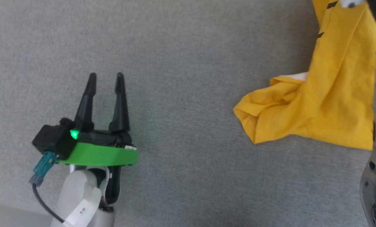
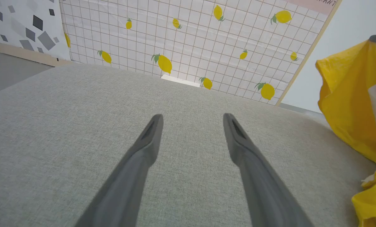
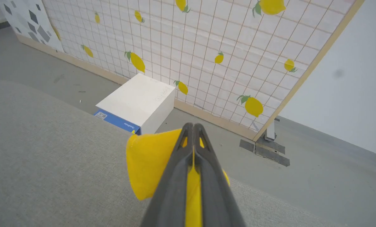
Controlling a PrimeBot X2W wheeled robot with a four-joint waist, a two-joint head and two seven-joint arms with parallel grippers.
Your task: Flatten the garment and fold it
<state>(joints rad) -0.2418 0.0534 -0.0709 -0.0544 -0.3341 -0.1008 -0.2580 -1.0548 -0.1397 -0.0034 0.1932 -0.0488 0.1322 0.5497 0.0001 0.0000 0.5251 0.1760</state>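
**Q:** Where is the garment?
**A:** At the right of the grey padded surface (image 1: 175, 63). The garment (image 1: 326, 104) hangs bunched, with its lower folds resting on the surface. It looks light, limp and non-slippery. Take hold at a free hem corner.

**Q:** What state are the grippers in?
**A:** The right gripper (image 3: 193, 126) is clenched on a fold of the garment. The left gripper (image 1: 106, 75) is released and empty, well to the left.

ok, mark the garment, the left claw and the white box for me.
garment (image 1: 333, 107): head view, middle of the draped yellow cloth.
left claw (image 1: 106, 75): head view, midway between its open fingertips.
white box (image 3: 140, 101): right wrist view, its top face.
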